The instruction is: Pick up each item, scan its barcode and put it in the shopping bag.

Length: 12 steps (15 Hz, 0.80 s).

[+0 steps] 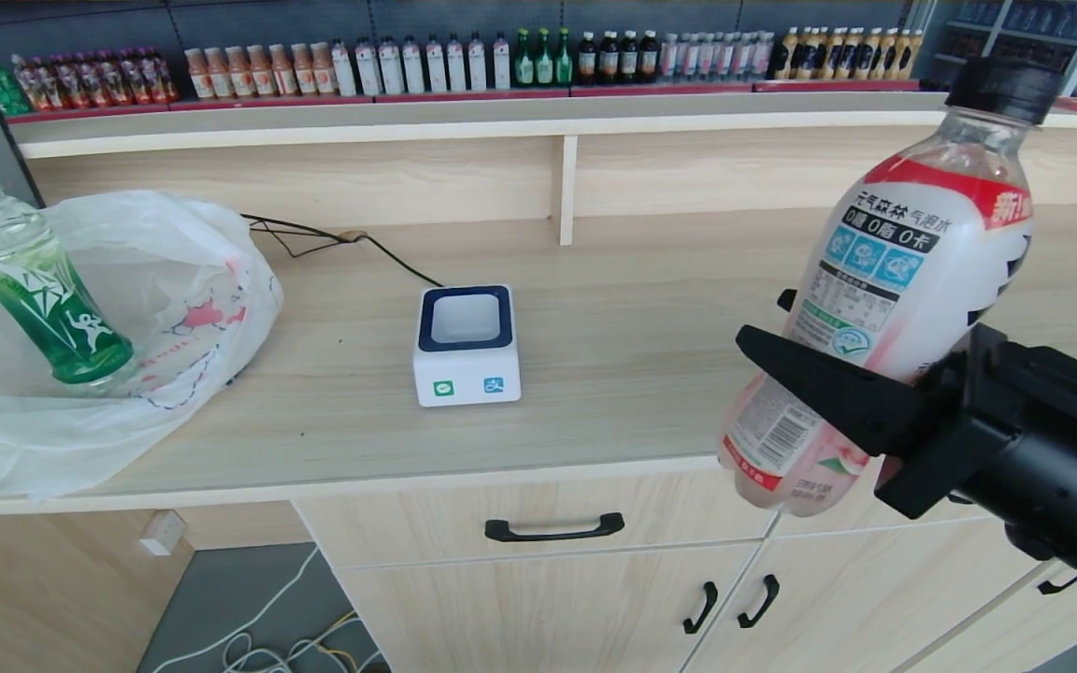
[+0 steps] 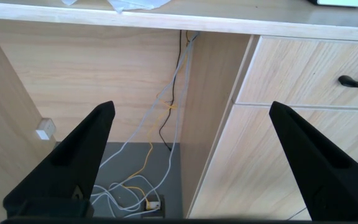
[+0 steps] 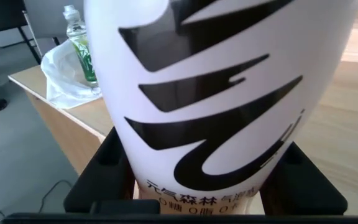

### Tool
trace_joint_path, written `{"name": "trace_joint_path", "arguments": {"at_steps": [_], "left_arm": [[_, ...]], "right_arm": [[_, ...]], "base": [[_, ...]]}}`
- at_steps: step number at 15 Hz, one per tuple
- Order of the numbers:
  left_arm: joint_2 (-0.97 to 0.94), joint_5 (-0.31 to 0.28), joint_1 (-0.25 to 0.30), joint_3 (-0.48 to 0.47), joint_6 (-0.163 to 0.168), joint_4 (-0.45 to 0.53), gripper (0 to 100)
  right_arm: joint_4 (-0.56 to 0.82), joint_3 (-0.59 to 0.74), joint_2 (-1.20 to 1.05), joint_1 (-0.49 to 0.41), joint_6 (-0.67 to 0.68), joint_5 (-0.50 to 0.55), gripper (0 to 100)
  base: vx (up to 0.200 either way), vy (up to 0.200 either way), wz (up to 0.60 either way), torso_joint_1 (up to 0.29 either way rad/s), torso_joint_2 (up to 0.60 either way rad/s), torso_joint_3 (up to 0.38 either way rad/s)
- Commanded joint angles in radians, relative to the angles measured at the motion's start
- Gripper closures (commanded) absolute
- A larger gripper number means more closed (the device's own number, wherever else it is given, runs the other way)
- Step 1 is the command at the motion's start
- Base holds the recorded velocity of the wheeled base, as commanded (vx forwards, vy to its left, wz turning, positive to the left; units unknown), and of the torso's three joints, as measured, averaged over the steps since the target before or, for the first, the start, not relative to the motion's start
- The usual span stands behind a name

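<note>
Wooden counter (image 1: 632,318) ahead, right claw (image 1: 768,322) clamps a pink bottle (image 1: 912,262) while left claw (image 2: 191,107) gapes empty.

Bright, even light; faint shadow beside scanner (image 1: 466,346); bottle (image 3: 229,93) washed out in right wrist view; head-view edges bowed.

We see a small shop, viewed from its checkout. Along the back wall a long shelf (image 1: 464,94) carries rows of drink bottles (image 1: 452,64), grouped by kind and colour. In front of it, a pale wooden tabletop (image 1: 651,318) holds a white payment scanner (image 1: 466,346) with a black cable (image 1: 389,255) trailing behind it. A thin plastic bag (image 1: 174,280) lies open near the scanner. Below are drawers and cupboard doors with black handles (image 1: 554,534).
</note>
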State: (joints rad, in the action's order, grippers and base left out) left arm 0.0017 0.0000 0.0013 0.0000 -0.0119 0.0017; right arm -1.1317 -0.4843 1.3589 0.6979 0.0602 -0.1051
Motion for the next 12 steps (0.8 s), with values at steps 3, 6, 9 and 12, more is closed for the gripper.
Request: {"name": "trace_joint_path", "arguments": {"at_steps": [3,6,9,12], "left_arm": [[0.000,0.000,0.000,0.000,0.000,0.000,0],[0.000,0.000,0.000,0.000,0.000,0.000,0],[0.000,0.000,0.000,0.000,0.000,0.000,0],[0.000,0.000,0.000,0.000,0.000,0.000,0]], "right_arm": [[0.000,-0.057,0.023,0.011,0.016,-0.081,100],[-0.003,-0.080,0.043,0.012,0.128,-0.119,100],[-0.065,-0.086,0.040,0.061,0.216,-0.120,100],[-0.175,-0.086,0.039,0.149,0.336,-0.120,100]], "base": [[0.000,0.000,0.00,0.000,0.00,0.000],[0.000,0.000,0.00,0.000,0.00,0.000],[0.000,0.000,0.00,0.000,0.00,0.000],[0.000,0.000,0.00,0.000,0.00,0.000]]}}
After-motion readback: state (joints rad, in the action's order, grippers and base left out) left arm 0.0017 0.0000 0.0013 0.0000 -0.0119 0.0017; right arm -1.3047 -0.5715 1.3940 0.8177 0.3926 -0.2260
